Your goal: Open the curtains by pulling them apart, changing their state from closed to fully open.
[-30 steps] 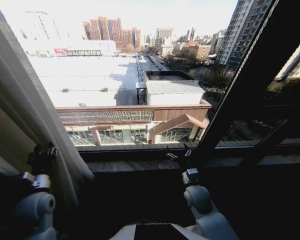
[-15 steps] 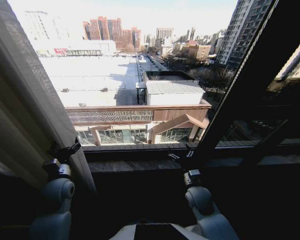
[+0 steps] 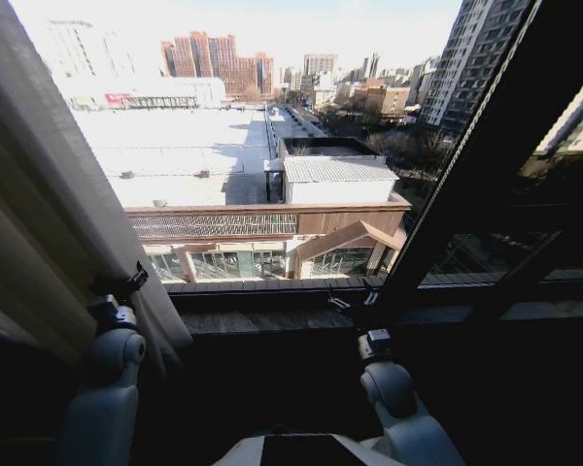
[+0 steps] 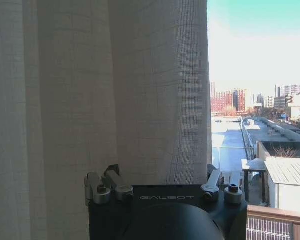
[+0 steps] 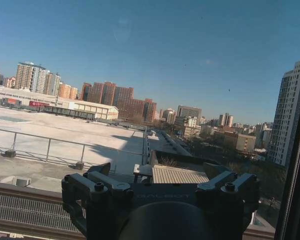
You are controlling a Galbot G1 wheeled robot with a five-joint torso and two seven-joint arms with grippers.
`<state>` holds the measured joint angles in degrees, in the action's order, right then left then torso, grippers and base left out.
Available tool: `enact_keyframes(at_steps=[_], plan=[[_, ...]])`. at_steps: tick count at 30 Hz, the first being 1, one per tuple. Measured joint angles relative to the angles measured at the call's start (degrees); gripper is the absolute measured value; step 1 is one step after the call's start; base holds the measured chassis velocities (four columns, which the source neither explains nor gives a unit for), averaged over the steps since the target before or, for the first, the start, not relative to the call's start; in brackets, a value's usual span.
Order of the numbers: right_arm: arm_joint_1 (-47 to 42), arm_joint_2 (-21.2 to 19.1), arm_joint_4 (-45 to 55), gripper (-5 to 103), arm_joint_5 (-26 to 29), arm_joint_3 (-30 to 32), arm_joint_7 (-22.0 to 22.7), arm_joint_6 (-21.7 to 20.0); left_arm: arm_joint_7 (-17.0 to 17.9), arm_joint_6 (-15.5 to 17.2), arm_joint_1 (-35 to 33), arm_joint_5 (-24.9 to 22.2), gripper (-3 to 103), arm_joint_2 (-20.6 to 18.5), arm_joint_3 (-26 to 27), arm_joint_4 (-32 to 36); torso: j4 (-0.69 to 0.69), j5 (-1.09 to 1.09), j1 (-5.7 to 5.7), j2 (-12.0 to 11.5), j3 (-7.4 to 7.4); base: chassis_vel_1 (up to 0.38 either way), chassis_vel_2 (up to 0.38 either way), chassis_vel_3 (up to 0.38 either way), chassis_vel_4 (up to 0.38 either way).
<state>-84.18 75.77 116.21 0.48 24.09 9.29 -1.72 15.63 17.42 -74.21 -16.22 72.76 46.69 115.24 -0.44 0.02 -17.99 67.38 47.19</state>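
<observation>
The curtains show as one sheer cream pleated panel gathered at the left side of the window, its free edge hanging down to the sill. My left gripper stands open right at that edge, low down, fingers pointing toward the glass. In the left wrist view the curtain panel hangs close in front of the left gripper, whose jaws are spread wide with no fabric pinched between them. My right gripper is open by the sill in the middle, and in its wrist view the right gripper faces bare glass.
A dark slanting window frame crosses the right side. The dark sill runs below the glass. City roofs and buildings lie outside.
My left gripper has moved right, out of the curtain's folds to its free edge, then back a little. The curtain's lower edge has swung slightly. The right arm has not moved.
</observation>
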Motion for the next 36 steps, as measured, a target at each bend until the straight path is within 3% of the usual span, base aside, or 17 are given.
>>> enact_keyframes(at_steps=[7,8,11,14,17,19,21,25,36], plan=[[0.0,0.2,0.0,100,-0.2,-0.3,0.0,0.0,-0.4,-0.3,-0.4,0.0,52,0.2,1.5,0.1,0.00,-0.01,-0.01,0.0,0.00,0.000,0.000,0.000,0.000],[0.0,0.2,0.0,100,-0.2,-0.3,0.0,0.0,-0.4,-0.3,-0.4,0.0,52,0.2,1.5,0.1,0.00,-0.01,-0.01,0.0,0.00,0.000,0.000,0.000,0.000],[-0.1,0.1,0.0,100,-0.4,-0.3,0.0,0.0,-0.4,-0.4,-0.3,-0.2,36,0.1,2.1,0.1,0.00,-0.01,0.00,0.0,0.00,0.000,0.000,0.000,0.000],[-0.1,0.1,-0.1,100,-0.4,-0.4,0.0,0.0,-0.3,-0.4,-0.2,-0.2,30,0.1,2.3,0.1,0.00,-0.01,0.00,0.0,0.00,0.000,0.000,0.000,0.000],[-0.1,0.1,-0.1,100,-0.6,-0.4,0.0,0.0,-0.1,-0.4,-0.1,-0.3,14,0.1,2.4,0.1,0.00,0.00,0.00,0.0,0.00,0.000,0.000,0.000,0.000],[-0.2,0.2,-0.1,100,-0.6,-0.4,0.0,0.0,-0.1,-0.4,-0.1,-0.3,14,0.1,2.4,0.1,0.00,-0.01,0.00,0.0,0.00,0.000,0.000,0.000,0.000],[-0.2,0.2,0.0,100,-0.7,-0.4,0.0,0.0,-0.1,-0.4,-0.1,-0.5,4,0.1,2.5,0.2,0.00,-0.01,0.00,0.0,0.00,0.000,0.000,0.000,0.000],[-0.3,0.2,0.0,100,-0.7,-0.3,0.0,0.0,0.0,-0.3,0.1,-0.8,0,0.0,2.7,0.2,0.00,-0.01,0.00,0.0,0.00,0.000,0.000,0.000,0.000],[-0.3,0.1,0.1,100,-0.9,-0.5,0.0,0.0,6.0,2.3,3.4,-5.2,0,-1.4,7.4,-1.4,0.00,-0.01,0.00,0.0,0.00,0.000,0.000,0.000,0.000]])
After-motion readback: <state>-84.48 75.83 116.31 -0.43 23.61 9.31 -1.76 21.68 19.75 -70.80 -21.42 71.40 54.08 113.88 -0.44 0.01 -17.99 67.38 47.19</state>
